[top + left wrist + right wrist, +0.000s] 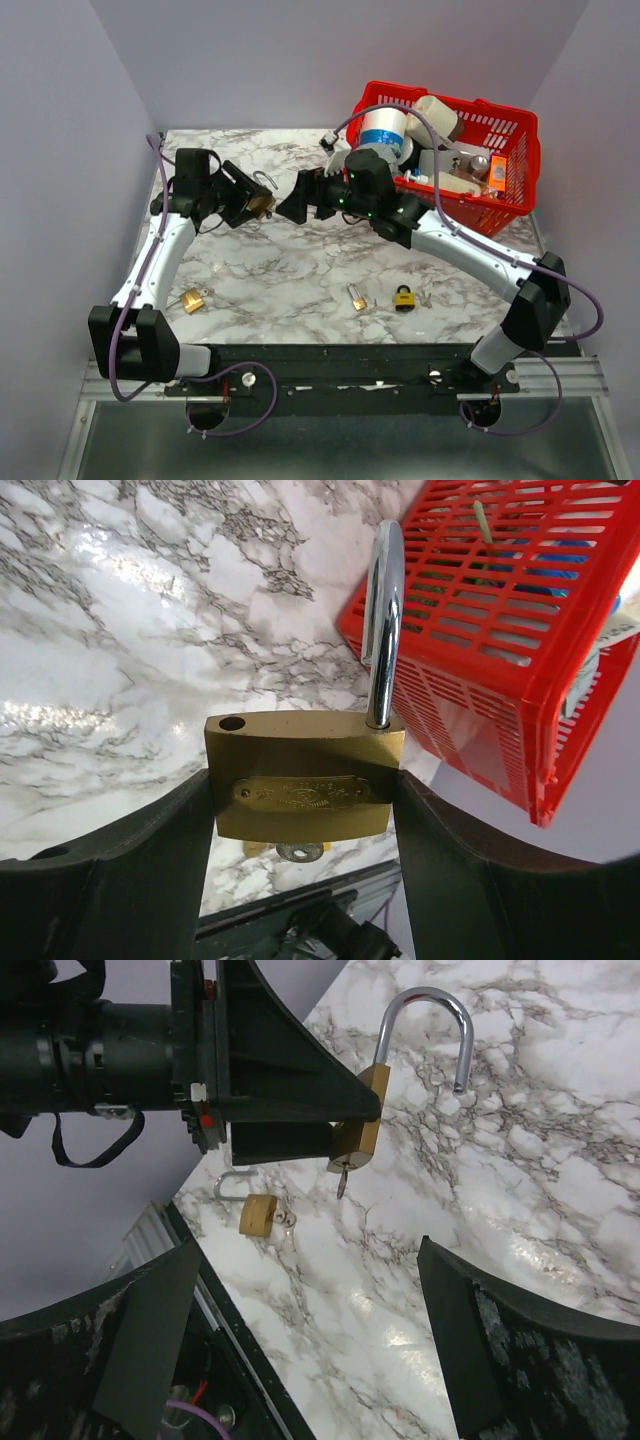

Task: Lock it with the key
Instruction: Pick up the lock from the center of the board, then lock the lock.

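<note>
Above the desk (300, 265), left of centre, the left jaws stand partly open and clamp the padlock (300, 780) by its narrow brass ends (heavy, rigid, slick metal, I judge). Its long axis stands roughly upright: open shackle (385, 610) up, key (342, 1178) poking out below. That small key head is where to pinch. Just right, the right jaws gape fully, empty, facing it.

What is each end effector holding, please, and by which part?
Left end effector grips the padlock by its body's sides; right end effector holds nothing.
</note>
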